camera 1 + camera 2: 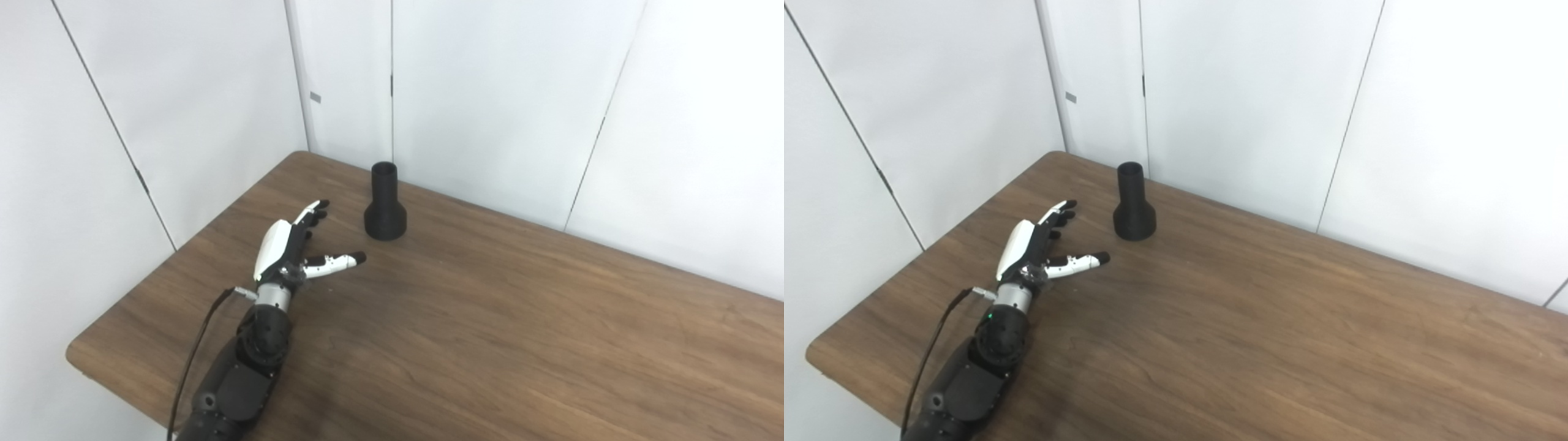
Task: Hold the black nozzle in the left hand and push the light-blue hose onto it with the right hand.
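left hand (288, 245) empty, fingers (313, 211) spread, near black nozzle (384, 205) standing upright on tabletop (490, 318); looks rigid, light plastic, so grab wide base, leave narrow neck free; hose, right hand not visible

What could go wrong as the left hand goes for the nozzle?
1. The black nozzle stands upright on its wide base, apart from the open left hand; a sideways nudge could tip it or push it toward the table's far edge.
2. No light-blue hose or right hand is in view, so the push-on step may stall.
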Robot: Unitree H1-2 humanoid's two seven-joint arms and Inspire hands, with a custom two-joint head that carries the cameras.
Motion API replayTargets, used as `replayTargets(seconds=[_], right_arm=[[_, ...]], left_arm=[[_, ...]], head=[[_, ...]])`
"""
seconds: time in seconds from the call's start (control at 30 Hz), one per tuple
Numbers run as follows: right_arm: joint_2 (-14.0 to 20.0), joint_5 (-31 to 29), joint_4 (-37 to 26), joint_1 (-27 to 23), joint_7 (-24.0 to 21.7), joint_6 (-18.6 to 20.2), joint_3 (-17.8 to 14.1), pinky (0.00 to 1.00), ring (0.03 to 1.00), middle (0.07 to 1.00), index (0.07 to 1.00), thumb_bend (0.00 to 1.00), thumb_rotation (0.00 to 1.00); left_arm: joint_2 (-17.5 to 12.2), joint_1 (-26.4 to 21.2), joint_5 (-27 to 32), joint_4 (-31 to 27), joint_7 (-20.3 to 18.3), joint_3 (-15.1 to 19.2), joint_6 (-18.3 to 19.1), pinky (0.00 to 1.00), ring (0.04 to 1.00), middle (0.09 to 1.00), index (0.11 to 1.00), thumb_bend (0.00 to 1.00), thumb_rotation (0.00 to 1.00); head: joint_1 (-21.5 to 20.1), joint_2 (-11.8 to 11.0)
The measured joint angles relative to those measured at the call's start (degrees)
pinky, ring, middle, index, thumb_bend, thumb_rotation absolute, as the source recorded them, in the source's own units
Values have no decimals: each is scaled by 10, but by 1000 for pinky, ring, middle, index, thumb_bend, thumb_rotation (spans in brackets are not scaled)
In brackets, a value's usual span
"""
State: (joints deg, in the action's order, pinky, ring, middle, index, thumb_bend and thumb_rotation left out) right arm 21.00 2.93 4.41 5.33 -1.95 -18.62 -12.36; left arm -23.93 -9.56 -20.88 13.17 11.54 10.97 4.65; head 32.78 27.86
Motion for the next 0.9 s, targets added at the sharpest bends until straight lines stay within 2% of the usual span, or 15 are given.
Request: replayTargets(seconds=[0.1,0.27,0.53,0.7,0.73,0.77,0.8,0.9], right_arm=[[0,-1,0,0,0,0,0,533,606,641,604,281,515],[-2,8,-2,0,1,-1,1,527,599,638,602,265,519],[-3,11,-3,1,3,-2,2,510,589,632,595,265,480],[-4,15,-7,6,8,0,2,505,586,629,589,256,450],[-4,16,-7,7,9,-1,1,501,581,625,543,365,309],[-4,15,-8,8,10,-1,1,496,576,622,519,421,235],[-4,15,-8,8,10,-1,1,493,574,620,504,456,190],[-5,15,-8,9,11,0,2,486,571,618,495,477,161]], left_arm=[[-23,-2,-32,-16,-17,-25,38,726,808,848,866,1000,378],[-49,-4,-72,-31,-33,-48,75,678,783,848,847,1000,376],[-66,8,-109,-45,-30,-60,85,659,766,809,821,1000,423],[-82,22,-163,-87,-52,-80,131,693,782,813,818,1000,402],[-86,23,-169,-94,-57,-80,135,705,788,816,820,1000,403],[-90,23,-176,-102,-61,-81,144,715,798,822,824,1000,405],[-93,23,-183,-110,-69,-81,154,697,790,818,823,1000,421],[-101,23,-205,-123,-79,-81,181,656,759,805,828,1000,448]], head=[[-4,1],[-6,1],[-10,1],[-11,1],[-12,0],[-12,0],[-14,-3],[-15,-6]])
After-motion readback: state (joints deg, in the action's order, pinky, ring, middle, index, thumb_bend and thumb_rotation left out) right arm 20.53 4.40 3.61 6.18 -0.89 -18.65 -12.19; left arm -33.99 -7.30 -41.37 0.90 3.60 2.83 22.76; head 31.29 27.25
